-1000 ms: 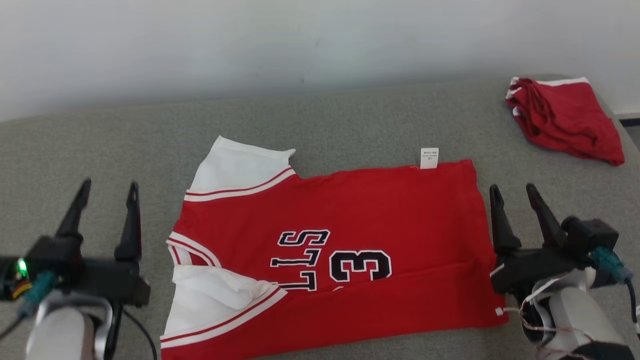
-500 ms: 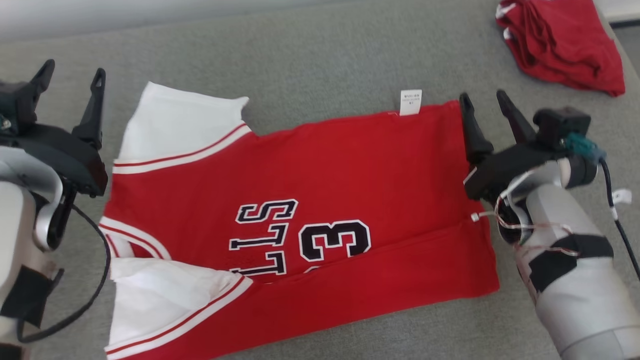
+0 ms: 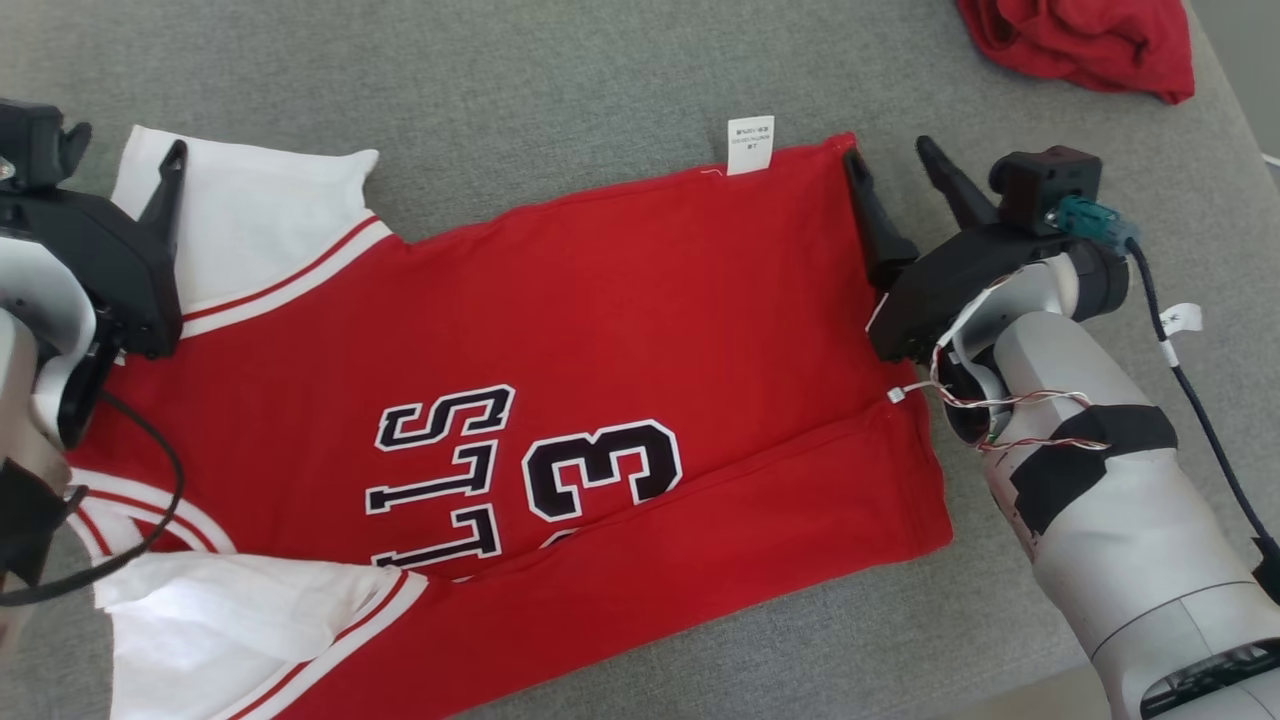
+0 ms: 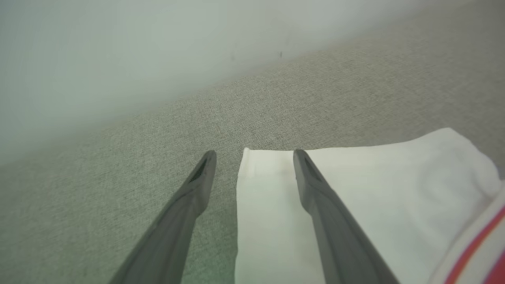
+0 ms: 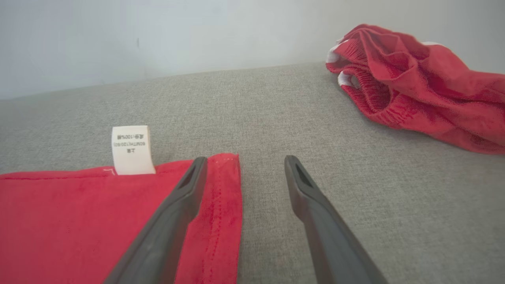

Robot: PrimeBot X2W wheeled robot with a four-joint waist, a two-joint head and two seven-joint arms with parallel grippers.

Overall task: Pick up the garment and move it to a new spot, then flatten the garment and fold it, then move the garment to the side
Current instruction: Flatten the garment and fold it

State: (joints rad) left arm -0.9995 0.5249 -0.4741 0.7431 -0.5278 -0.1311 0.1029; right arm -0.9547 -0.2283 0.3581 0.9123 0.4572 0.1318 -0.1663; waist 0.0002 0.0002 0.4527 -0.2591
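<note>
Garment (image 3: 620, 330) – one far corner between left fingers (image 4: 315, 197), another between right fingers (image 5: 173, 211)

The head camera looks steeply down on the grey upholstered surface (image 3: 600, 80), taking in nearly the whole red jersey (image 3: 620, 300) from above. The left wrist camera sits low and close over the white sleeve (image 4: 375, 197), facing the pale wall (image 4: 118, 47). The right wrist camera (just as low) skims the hem corner beside the care label (image 5: 131, 150); the head view shares that label and the red shorts (image 5: 414, 90) beyond
</note>
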